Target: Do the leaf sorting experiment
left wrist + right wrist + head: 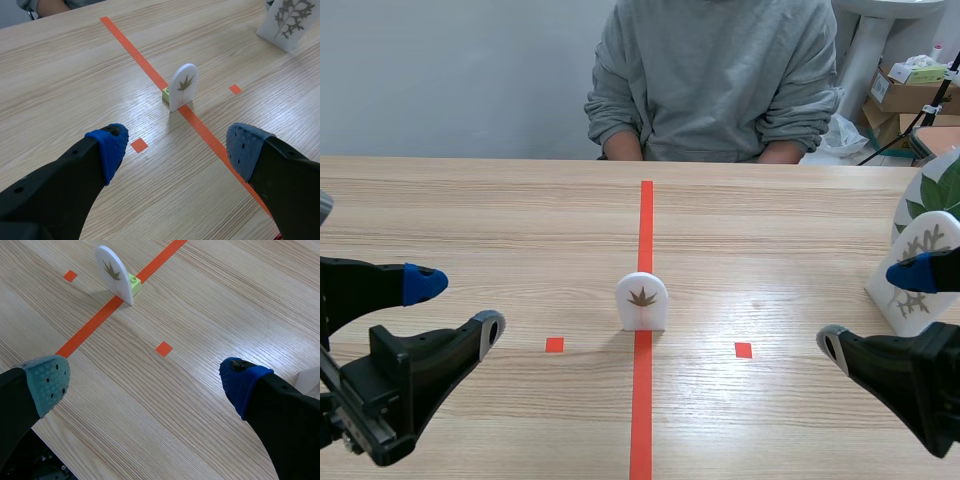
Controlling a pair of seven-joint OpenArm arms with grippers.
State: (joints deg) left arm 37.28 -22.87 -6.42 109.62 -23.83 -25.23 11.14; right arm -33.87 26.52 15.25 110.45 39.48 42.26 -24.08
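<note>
A small white arched card with a brown leaf printed on it stands upright on the long tape line at the table's middle. A green brick at its back holds it up. My left gripper hovers open at the near left, with the card well ahead of it and nothing between its fingers. My right gripper is open at the near right, and the card is far ahead and off to its side. Just beyond the right gripper stands a larger white card with a grey branching leaf.
Behind the larger card stands another one with green leaves. A person in a grey sweater sits across the table with arms at the far edge. Cardboard boxes are stacked beyond the table at the back right.
</note>
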